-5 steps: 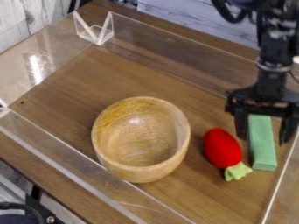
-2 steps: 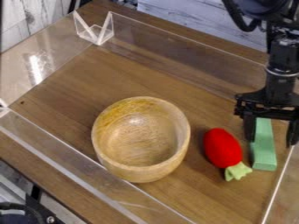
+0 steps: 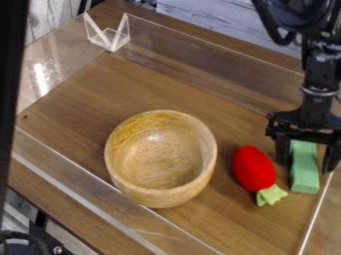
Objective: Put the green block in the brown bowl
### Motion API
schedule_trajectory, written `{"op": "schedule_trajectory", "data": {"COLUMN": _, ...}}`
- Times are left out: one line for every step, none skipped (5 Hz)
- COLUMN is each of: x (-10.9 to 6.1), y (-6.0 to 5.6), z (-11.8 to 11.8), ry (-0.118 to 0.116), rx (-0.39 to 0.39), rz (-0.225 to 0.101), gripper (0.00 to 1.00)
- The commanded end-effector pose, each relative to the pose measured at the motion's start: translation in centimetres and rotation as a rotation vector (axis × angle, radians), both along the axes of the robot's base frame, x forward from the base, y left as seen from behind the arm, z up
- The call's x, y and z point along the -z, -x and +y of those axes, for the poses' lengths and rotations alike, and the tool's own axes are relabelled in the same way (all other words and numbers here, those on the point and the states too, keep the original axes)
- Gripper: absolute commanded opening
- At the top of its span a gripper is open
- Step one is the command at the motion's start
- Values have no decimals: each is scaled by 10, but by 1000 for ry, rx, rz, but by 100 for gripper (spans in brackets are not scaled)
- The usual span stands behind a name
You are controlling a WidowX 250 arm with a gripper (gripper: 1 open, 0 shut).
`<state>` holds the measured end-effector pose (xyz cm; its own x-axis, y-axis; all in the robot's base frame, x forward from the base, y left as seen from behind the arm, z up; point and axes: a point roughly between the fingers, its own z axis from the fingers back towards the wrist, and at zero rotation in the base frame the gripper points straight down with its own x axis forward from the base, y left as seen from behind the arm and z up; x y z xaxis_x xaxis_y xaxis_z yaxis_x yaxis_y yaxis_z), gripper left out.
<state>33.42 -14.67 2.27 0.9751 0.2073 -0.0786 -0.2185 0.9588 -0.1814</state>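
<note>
**Grasp approach: fingers straddling the green block, not yet closed**

Step in hand: the pick. My fingers point(image 3: 305, 145) point almost straight down and stand wide apart, holding nothing. They are low over the bench point(image 3: 120, 85), at the far end of the green block point(image 3: 306, 166).

Position of the task item: the green block lies flat on the bench, its far end between my 2 fingers, the rest running toward the camera. Whether the tips touch it, I cannot tell.

Next move, in my judgement: settle fully, close across the narrow width, lift clear.

The red toy point(image 3: 254, 169) lies just beside the block, on the side toward the brown bowl point(image 3: 162, 156), which stands empty and well apart; the carry must pass over that toy.
</note>
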Motion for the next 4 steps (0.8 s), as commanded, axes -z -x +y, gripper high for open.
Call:
{"op": "schedule_trajectory", "data": {"x": -27, "y": -1, "z": 10, "ry": 35, "rx": -69, "rz": -69, "gripper": 100}}
{"op": "schedule_trajectory", "data": {"x": -35, "y": 5, "z": 19, "ry": 45, "rx": -120, "rz": -78, "gripper": 100}}
{"op": "schedule_trajectory", "data": {"x": -42, "y": 6, "z": 23, "ry": 51, "rx": -166, "rz": -81, "gripper": 100}}
{"op": "schedule_trajectory", "data": {"x": -45, "y": 6, "z": 24, "ry": 46, "rx": -207, "rz": -84, "gripper": 100}}
